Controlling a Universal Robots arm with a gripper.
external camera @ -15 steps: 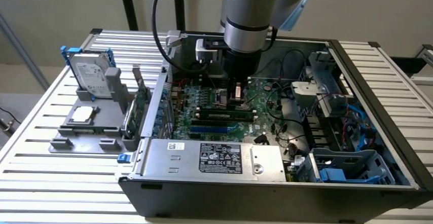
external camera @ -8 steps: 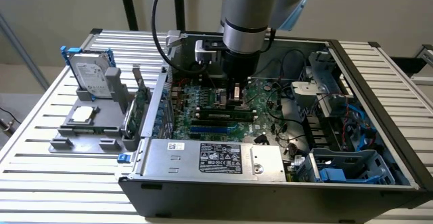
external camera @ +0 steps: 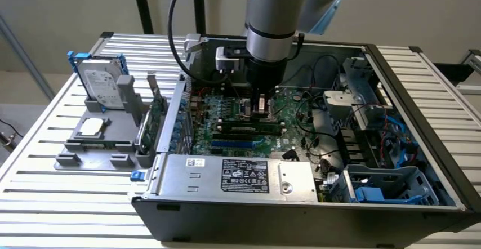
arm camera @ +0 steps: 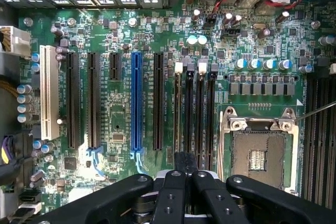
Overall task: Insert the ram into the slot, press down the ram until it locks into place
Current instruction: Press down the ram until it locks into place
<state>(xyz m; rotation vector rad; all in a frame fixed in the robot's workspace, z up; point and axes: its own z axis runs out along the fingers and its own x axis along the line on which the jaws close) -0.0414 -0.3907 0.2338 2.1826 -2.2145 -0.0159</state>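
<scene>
**One thin ram, on edge among the slots**

One arm reached down into the open case on the desk [external camera: 45, 164]. Its claw [external camera: 259, 109] hung just over the black slots [arm camera: 189, 114], beside the blue slot [arm camera: 136, 100]. In the wrist view the claw's fingers [arm camera: 173, 192] were pressed together, with nothing plainly caught between them. In the exterior view the ram [external camera: 248, 128] stood on its long edge among those slots, just in front of the claw; whether its end clips had closed could not be told.

The ram looked light, stiff and thin, and likely to crack or skew if bent. It was best handled by its bare top edge, away from chips and contacts. Pressure was best put squarely down near the ends, since the board [arm camera: 121, 30] beneath would flex.
</scene>
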